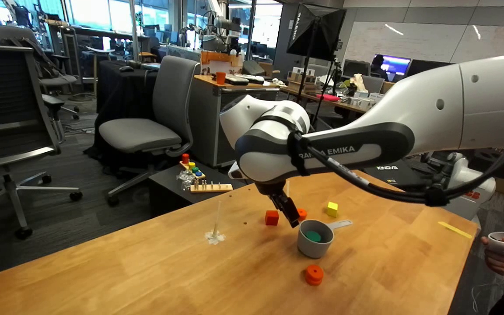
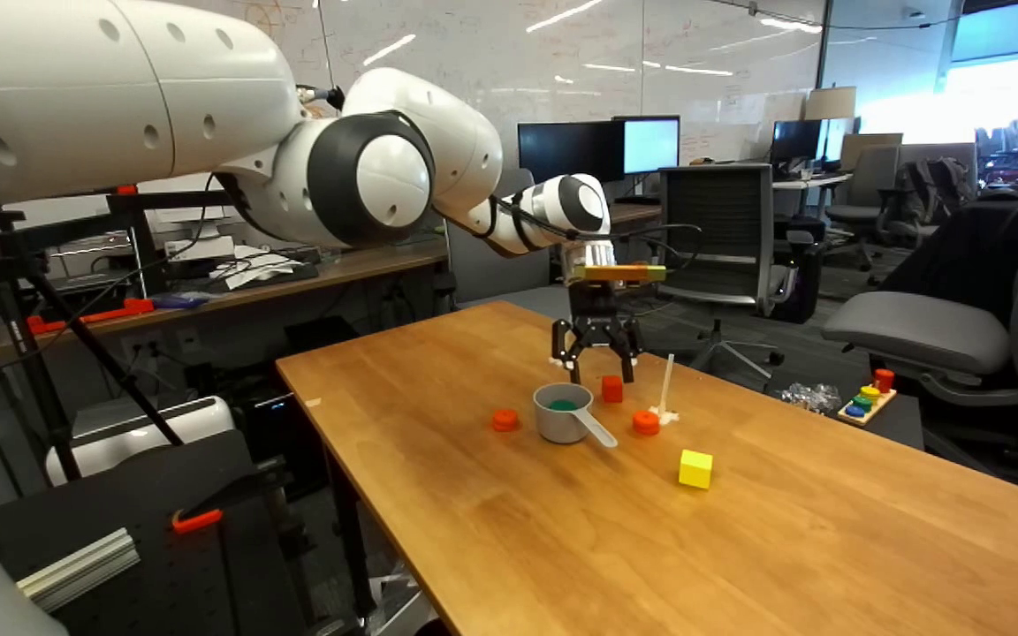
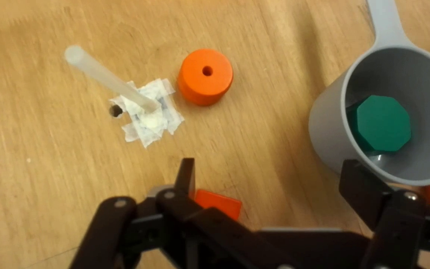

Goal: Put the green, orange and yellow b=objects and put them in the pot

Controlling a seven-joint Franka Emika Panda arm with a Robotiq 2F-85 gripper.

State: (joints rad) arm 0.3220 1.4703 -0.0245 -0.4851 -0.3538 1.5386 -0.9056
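Note:
The pot is a grey handled cup (image 1: 315, 250) (image 2: 558, 430) (image 3: 325, 127), upright on the table. A green eight-sided block (image 1: 313, 236) (image 3: 383, 123) lies inside it. An orange round piece with a hole (image 2: 646, 422) (image 3: 204, 76) sits on the table beside a taped peg; another orange round piece (image 1: 314, 274) (image 2: 505, 420) stands across the pot from it. The yellow cube (image 1: 332, 209) (image 2: 695, 469) rests apart, outside the wrist view. My gripper (image 1: 295, 224) (image 2: 601, 376) (image 3: 269, 164) hangs open, nothing between its fingers, one fingertip overlapping the pot's wall in the wrist view.
A red-orange cube (image 1: 271, 217) (image 2: 612, 389) (image 3: 218, 203) lies close to the gripper, partly covered by a finger in the wrist view. Thin pale pegs rise from the table, one peg (image 1: 216, 221) and another peg (image 2: 666, 387) (image 3: 112, 80), both held by white tape.

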